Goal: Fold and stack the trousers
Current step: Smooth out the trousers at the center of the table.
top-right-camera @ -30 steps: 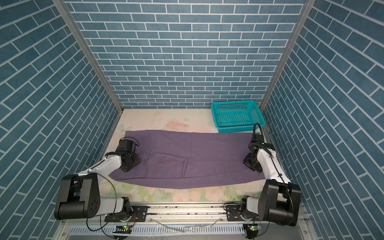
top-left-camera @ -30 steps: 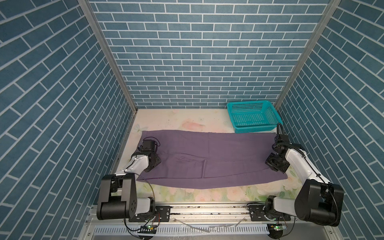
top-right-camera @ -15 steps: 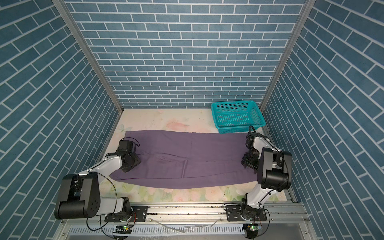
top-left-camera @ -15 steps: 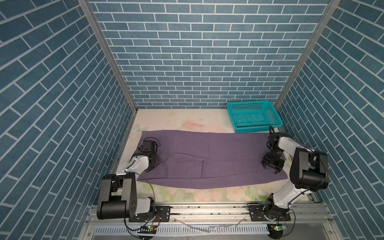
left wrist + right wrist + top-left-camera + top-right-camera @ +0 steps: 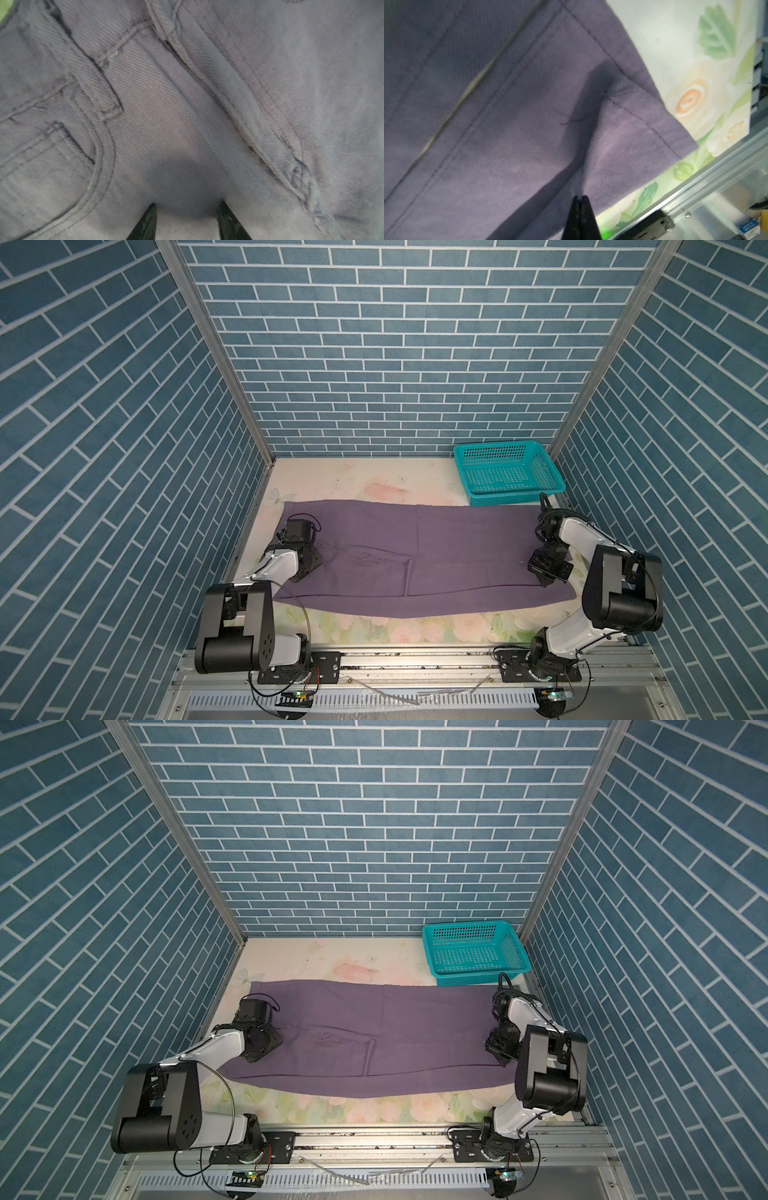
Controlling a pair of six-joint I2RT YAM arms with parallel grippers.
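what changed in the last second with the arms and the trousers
The right arm swung its elbow up, and the right claw, at the leg end of the trousers, now pinches a ridge of cloth. The left claw, open on the waist end, the lie of the trousers and the basket stayed as they were.

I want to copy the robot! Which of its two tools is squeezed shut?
The right tool, at the trousers hem: its tips meet, pinching cloth. The left tool holds its tips apart.
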